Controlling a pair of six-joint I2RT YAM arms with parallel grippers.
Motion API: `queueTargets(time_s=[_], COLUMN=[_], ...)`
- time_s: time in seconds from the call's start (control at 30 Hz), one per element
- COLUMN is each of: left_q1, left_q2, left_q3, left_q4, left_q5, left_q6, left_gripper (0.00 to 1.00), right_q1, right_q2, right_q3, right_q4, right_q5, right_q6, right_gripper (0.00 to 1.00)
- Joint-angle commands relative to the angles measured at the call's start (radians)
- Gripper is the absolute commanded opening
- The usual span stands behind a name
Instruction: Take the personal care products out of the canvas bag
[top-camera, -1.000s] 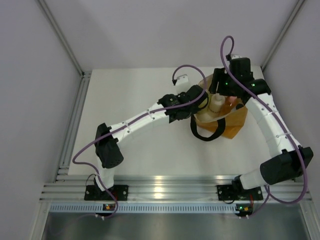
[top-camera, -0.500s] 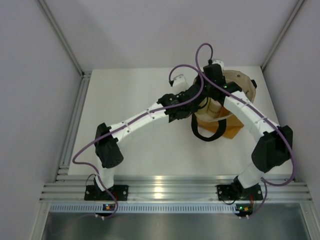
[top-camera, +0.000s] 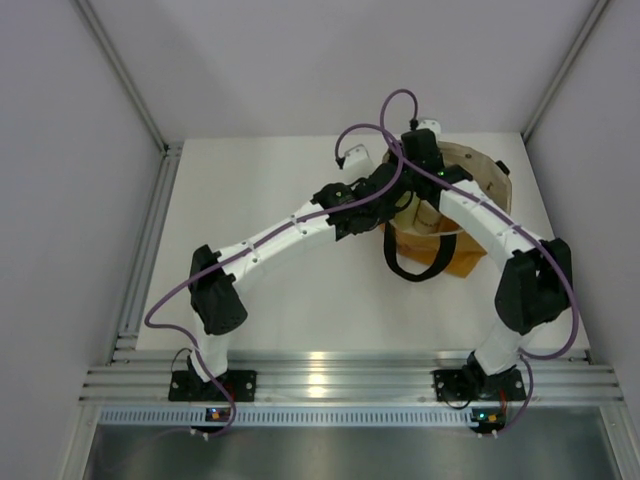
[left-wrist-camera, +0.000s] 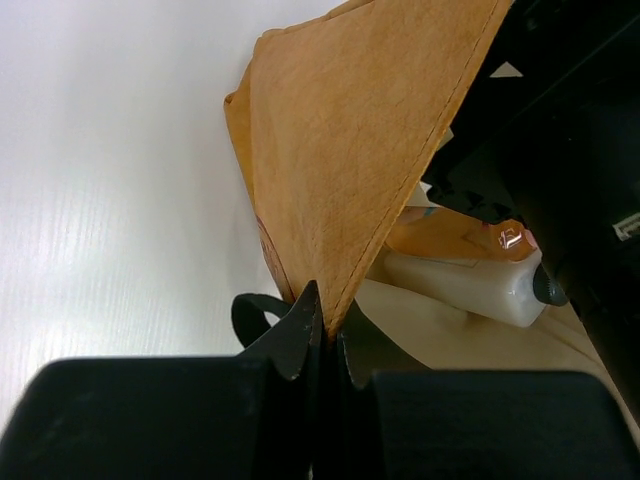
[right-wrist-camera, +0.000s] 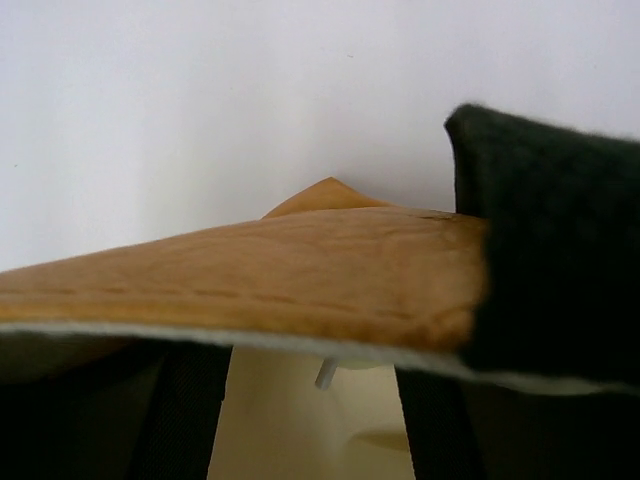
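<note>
The two arms are bolted side by side at the near edge of the tabletop (top-camera: 300, 310). The left arm (top-camera: 290, 232) stretches away and rightward across the white surface. The right arm (top-camera: 530, 285) bends at its elbow near the right edge and reaches back leftward over the canvas bag (top-camera: 462, 258), which stands on the far right part of the tabletop. A black strap handle (top-camera: 390, 262) lies in a loop against the bag's near side.

The left claw (left-wrist-camera: 325, 330) is pinched fully together on the bag's near-left rim, and the tan wall rises from between its tips to a taut peak. Past that fold, inside the bag's mouth, a pale bottle with a dark cap (left-wrist-camera: 470, 285) lies on its side on the cream lining. Just behind it is the orange bottle with pink cap (left-wrist-camera: 445, 235). Both are inside the bag; the other products cannot be picked out.

Farther in, the right claw (right-wrist-camera: 312, 430) hangs at the bag's mouth. In its wrist view the bag's rim crosses in front and hides the tips. Below the rim its two dark, blurred fingers (right-wrist-camera: 180, 420) stand apart, gripping nothing that shows. Cream lining and a thin white stem (right-wrist-camera: 325, 375) of something unidentifiable lie between them. A black strap (right-wrist-camera: 540, 270) fills the right side there.
</note>
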Motion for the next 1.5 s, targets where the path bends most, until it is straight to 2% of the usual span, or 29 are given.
queueTargets(time_s=[0.0,0.23,0.53,0.8,0.83,0.87,0.93,0.97,1.0,1.47], left_q1=[-0.014,-0.014,-0.014,-0.014,-0.014,-0.012,-0.014,-0.012,-0.014,-0.008], left_q2=[-0.021,-0.021,-0.013,-0.019,-0.021,-0.018,-0.015,-0.013,-0.011,-0.011], left_q3=[0.053,0.052,0.062,0.067,0.067,0.068,0.072,0.073,0.075,0.072], left_q4=[0.020,0.021,0.020,0.021,0.020,0.021,0.021,0.021,0.020,0.020], left_q5=[0.025,0.027,0.039,0.031,0.033,0.030,0.031,0.036,0.038,0.024], left_q6=[0.010,0.004,-0.001,0.010,0.010,0.012,0.012,0.013,0.013,0.015], left_gripper=[0.00,0.00,0.00,0.00,0.00,0.00,0.00,0.00,0.00,0.00], right_q1=[-0.025,-0.026,-0.034,-0.039,-0.039,-0.039,-0.039,-0.039,-0.039,-0.039], right_q2=[0.034,0.000,0.066,0.097,0.097,0.094,0.080,0.074,0.057,-0.095], right_q3=[-0.008,-0.045,-0.068,-0.069,-0.070,-0.070,-0.070,-0.070,-0.065,0.084], right_q4=[0.067,0.087,0.085,0.085,0.085,0.085,0.085,0.085,0.085,0.045], right_q5=[0.013,0.016,-0.010,-0.026,-0.024,-0.023,-0.023,-0.023,-0.018,-0.004], right_q6=[-0.028,-0.037,-0.026,-0.014,-0.014,-0.012,-0.014,-0.014,-0.014,-0.058], right_gripper=[0.60,0.60,0.59,0.45,0.40,0.31,0.19,0.07,0.00,0.00])
